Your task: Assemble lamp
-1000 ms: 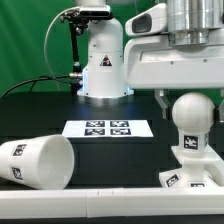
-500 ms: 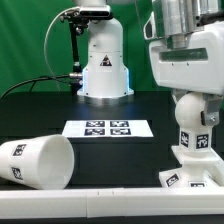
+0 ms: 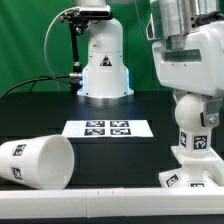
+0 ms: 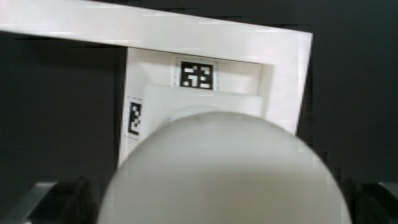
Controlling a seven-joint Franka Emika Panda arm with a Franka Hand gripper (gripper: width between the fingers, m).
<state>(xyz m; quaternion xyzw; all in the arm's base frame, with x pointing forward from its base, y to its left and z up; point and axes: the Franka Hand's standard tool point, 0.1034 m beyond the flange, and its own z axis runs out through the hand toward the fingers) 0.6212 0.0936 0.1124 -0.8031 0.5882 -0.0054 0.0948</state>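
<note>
The round bulb (image 3: 195, 108) stands upright on its stem on the small flared base (image 3: 190, 178) at the exterior view's right, near the front edge. My gripper (image 3: 195, 100) has come down over the bulb, with a jaw on either side of it. In the wrist view the bulb (image 4: 222, 165) fills the space between my dark fingers (image 4: 63, 200), with narrow gaps at its sides, and the gripper (image 4: 214, 208) looks open. The tagged base (image 4: 199, 80) shows beyond the bulb. The large tapered shade (image 3: 35, 162) lies on its side at the exterior view's left.
The marker board (image 3: 108, 128) lies flat mid-table. The big white robot pedestal (image 3: 103, 65) stands behind it. A white rail (image 3: 100, 192) runs along the table's front edge. A green backdrop closes the back.
My gripper has turned at the same height, with its jaws still around the bulb. It has hardly moved in the last half second. The shade and base have not moved.
</note>
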